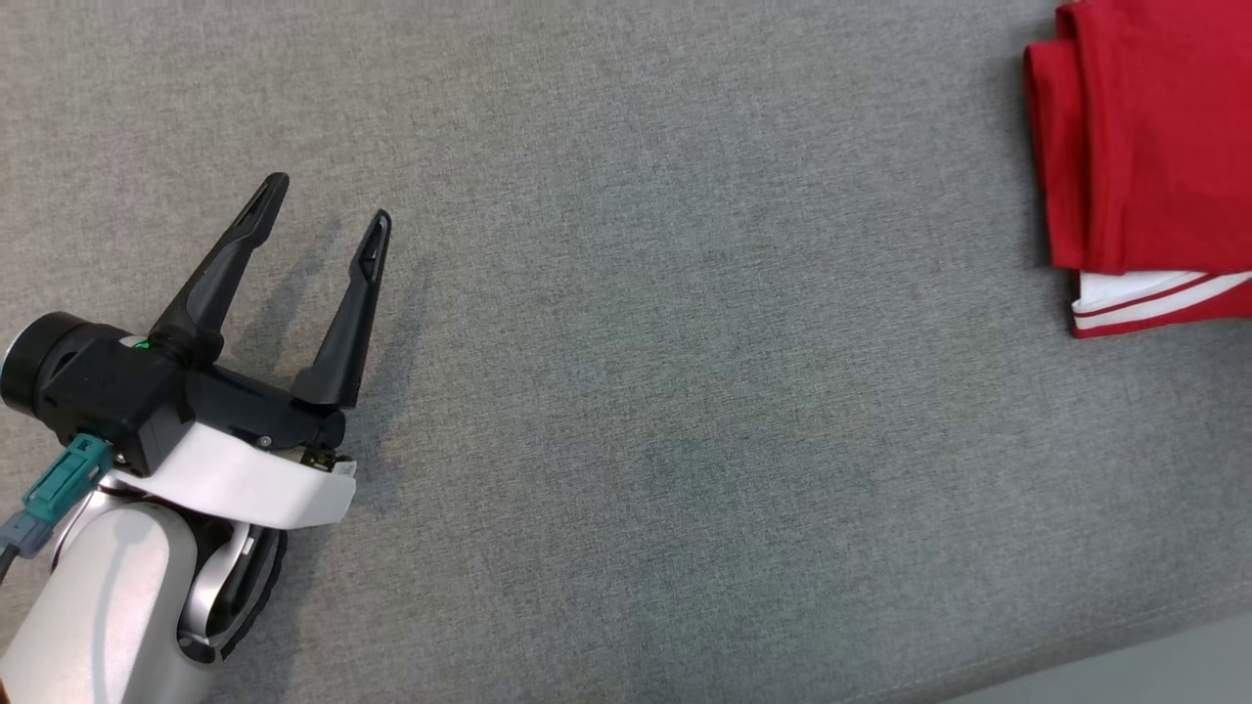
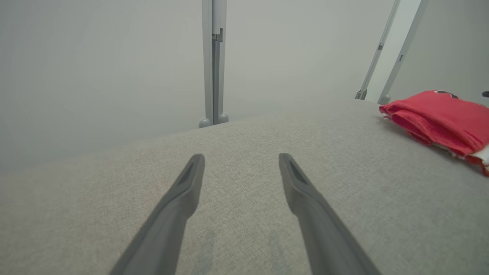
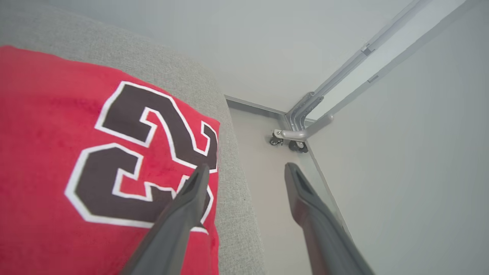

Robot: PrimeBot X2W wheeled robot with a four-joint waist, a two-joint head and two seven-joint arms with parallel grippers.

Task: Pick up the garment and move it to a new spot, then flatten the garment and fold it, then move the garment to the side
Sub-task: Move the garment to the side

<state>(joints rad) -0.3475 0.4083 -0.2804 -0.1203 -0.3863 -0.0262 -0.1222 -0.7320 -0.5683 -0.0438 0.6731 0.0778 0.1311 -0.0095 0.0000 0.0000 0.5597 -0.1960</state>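
One folded garment (image 1: pixel 1144 147), black number (image 3: pixel 122 116) in right wrist view

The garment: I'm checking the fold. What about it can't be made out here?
Head view: the garment runs off the top and right edges, so its full outline is cut off.
Left wrist view: the right edge cuts it; layers too small to count.
Right wrist view: a finger of the right gripper covers part of the printed number; touching or not, unclear.
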